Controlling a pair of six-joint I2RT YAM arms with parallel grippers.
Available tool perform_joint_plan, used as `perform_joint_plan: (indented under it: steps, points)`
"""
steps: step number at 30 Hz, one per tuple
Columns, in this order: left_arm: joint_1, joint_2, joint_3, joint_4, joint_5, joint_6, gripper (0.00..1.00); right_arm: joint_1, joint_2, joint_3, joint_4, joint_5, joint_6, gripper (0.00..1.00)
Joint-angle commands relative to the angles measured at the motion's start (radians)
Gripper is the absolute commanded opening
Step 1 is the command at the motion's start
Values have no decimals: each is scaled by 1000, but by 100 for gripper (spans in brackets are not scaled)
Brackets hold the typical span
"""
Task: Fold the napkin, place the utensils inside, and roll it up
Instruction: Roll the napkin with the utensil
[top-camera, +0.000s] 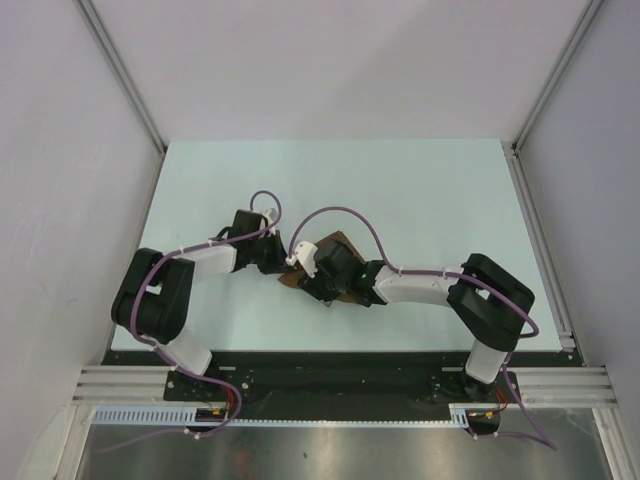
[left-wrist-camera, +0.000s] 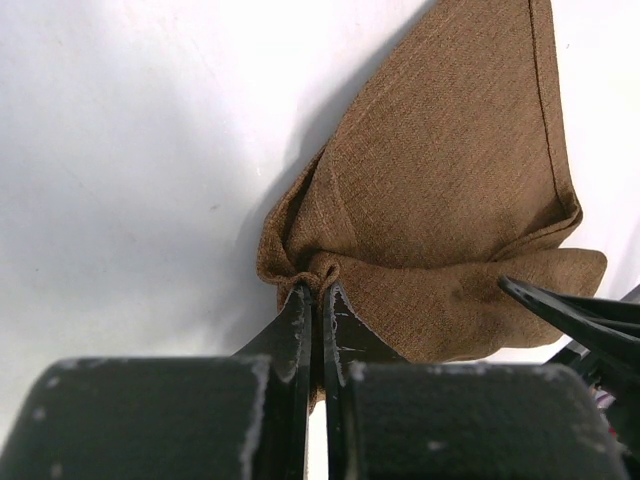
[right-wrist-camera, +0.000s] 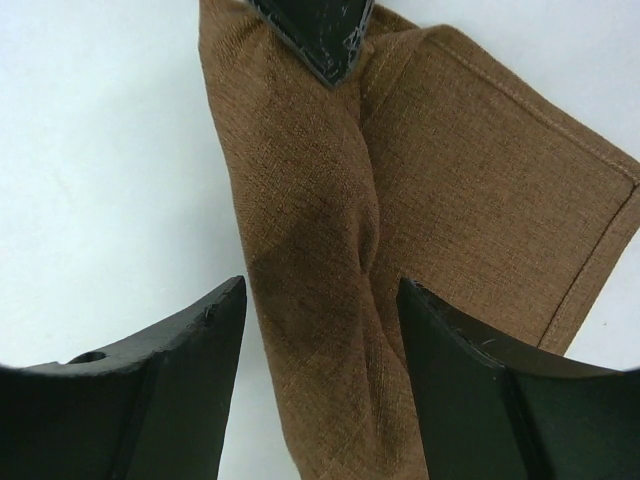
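Observation:
The brown napkin (top-camera: 341, 241) lies bunched on the table between the two arms, partly rolled into a thick fold (right-wrist-camera: 330, 200). My left gripper (left-wrist-camera: 320, 292) is shut on a puckered edge of the napkin (left-wrist-camera: 440, 190); from above, the left gripper (top-camera: 292, 272) sits at the cloth's left end. My right gripper (right-wrist-camera: 322, 290) is open, its fingers standing either side of the rolled fold, and the right gripper (top-camera: 320, 289) covers most of the cloth from above. The left gripper's fingertips (right-wrist-camera: 325, 35) show at the fold's far end. The utensils are hidden or out of view.
The pale table (top-camera: 420, 200) stretches behind and to both sides of the arms, with walls around it. A purple cable (top-camera: 345, 212) arcs over the napkin area. The right gripper's fingers (left-wrist-camera: 570, 315) reach in at the right of the left wrist view.

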Motion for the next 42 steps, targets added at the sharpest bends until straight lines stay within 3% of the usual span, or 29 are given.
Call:
perform_joint_plan:
  steps: [1,7,10,11,14,19,22,32,42]
  points:
    - [6,45,24,-37,-12,41,0,8,37,2,64,54,-47,66]
    - [10,53,46,-44,2,41,0,-7,106,33,15,-4,-23,62]
    - [14,41,48,-22,22,36,4,-41,138,82,-77,-126,35,42]
    - [15,29,49,-13,22,35,8,-72,143,91,-109,-170,48,32]
    - [32,-19,52,-11,4,29,30,-131,143,99,-152,-351,91,20]
    - [73,-116,38,-34,-71,30,60,-198,166,128,-225,-630,134,13]
    - [73,-194,-3,-27,-105,33,70,-225,195,148,-254,-758,158,11]
    - [57,-400,-233,171,-13,15,68,-278,292,235,-312,-1006,221,9]
    - [4,-298,-235,203,40,7,59,-325,395,298,-352,-1064,250,8]
